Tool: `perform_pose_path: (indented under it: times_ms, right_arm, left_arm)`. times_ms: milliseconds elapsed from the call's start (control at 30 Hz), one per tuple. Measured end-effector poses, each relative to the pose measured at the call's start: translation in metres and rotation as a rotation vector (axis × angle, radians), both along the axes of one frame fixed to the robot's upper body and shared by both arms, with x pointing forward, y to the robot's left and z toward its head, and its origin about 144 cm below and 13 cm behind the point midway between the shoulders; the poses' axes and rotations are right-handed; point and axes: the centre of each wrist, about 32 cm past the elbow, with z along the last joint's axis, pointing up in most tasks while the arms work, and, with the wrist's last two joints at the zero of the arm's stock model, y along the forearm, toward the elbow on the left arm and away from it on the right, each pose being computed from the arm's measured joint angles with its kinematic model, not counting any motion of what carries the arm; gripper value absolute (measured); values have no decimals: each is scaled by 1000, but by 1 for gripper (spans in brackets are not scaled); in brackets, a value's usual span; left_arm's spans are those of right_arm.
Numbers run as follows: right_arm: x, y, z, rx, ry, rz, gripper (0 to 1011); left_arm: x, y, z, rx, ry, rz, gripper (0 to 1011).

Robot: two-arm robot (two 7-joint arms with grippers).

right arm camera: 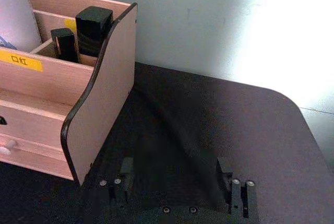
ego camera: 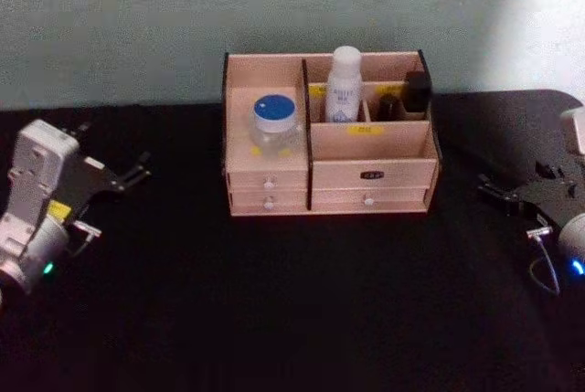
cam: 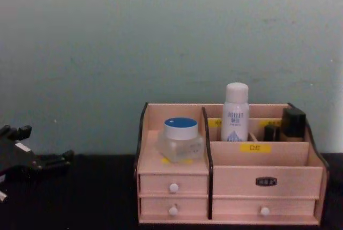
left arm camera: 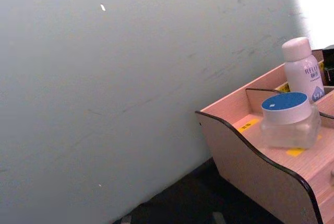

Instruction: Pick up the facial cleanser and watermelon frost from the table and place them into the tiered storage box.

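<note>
— Grippers first: where did they sit?

— Left gripper (ego camera: 137, 171) hung over the black table (ego camera: 302, 301) well to the left of the organiser, fingers spread apart, holding nothing. Right gripper (ego camera: 494, 193) sat low on the right side, its two black fingers (right arm camera: 125, 174) also parted and empty, near the organiser's dark-edged side panel.

— And the goods?

— Both were inside the pale wood tiered storage box with dark-edged side panels (ego camera: 370, 145). The tall slim white facial cleanser bottle (ego camera: 345, 84) stood upright in a rear compartment. The squat clear watermelon frost jar with a blue lid (ego camera: 274, 124) rested on the left shelf above the small drawers. Small black bottles (ego camera: 416, 92) stood in the right rear compartments.
</note>
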Motion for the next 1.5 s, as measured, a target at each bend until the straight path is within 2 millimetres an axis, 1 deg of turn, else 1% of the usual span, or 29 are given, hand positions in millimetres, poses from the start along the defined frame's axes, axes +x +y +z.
perform_pose_path:
  times_ms: [1500]
  right_arm:
    - [0, -1, 2, 6, -4, 7, 1002]
  left_arm:
    - [0, 0, 0, 0, 0, 0, 1001]
